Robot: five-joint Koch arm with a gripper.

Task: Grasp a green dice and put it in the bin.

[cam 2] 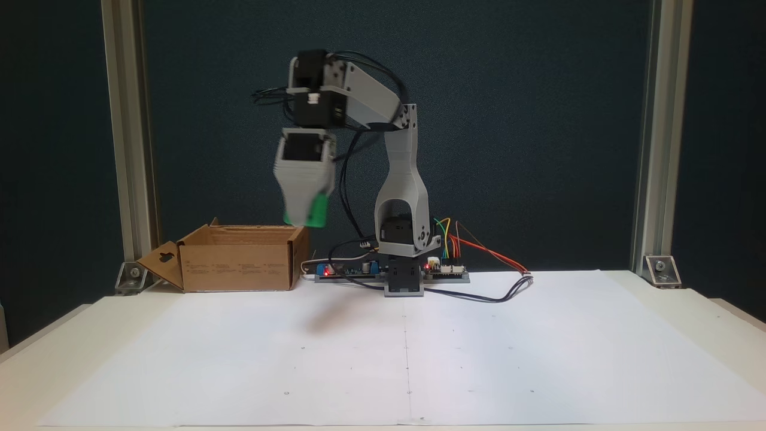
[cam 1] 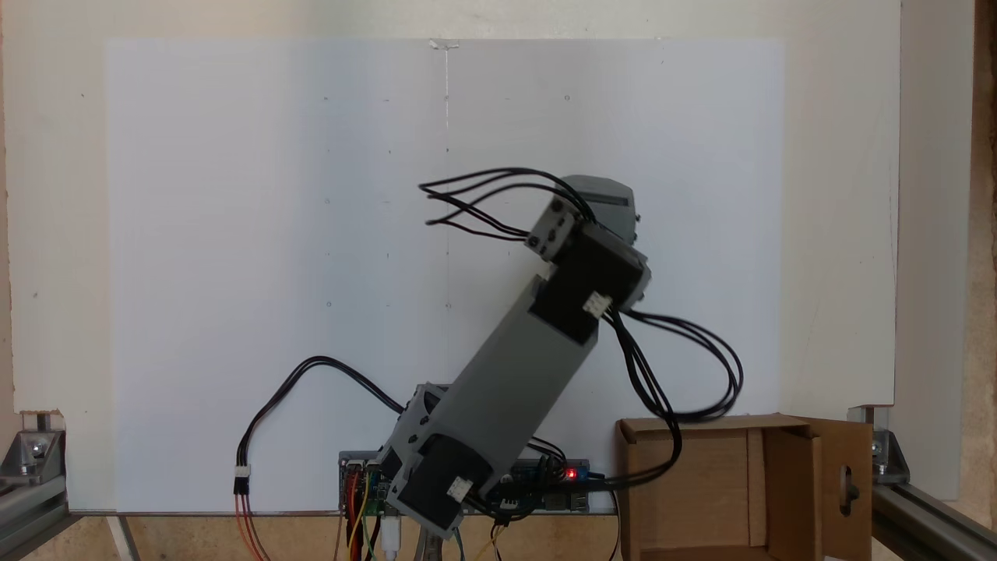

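The small bright green dice (cam 2: 316, 211) hangs in mid-air left of centre in a fixed view, pinched at the tip of the blurred grey gripper (cam 2: 308, 212), which points straight down. It sits over the table, well in front of the brown cardboard bin (cam 2: 239, 263), not touching it. Behind, the grey arm (cam 2: 402, 179) rises upright from its base, then folds forward and left at the top of the frame.
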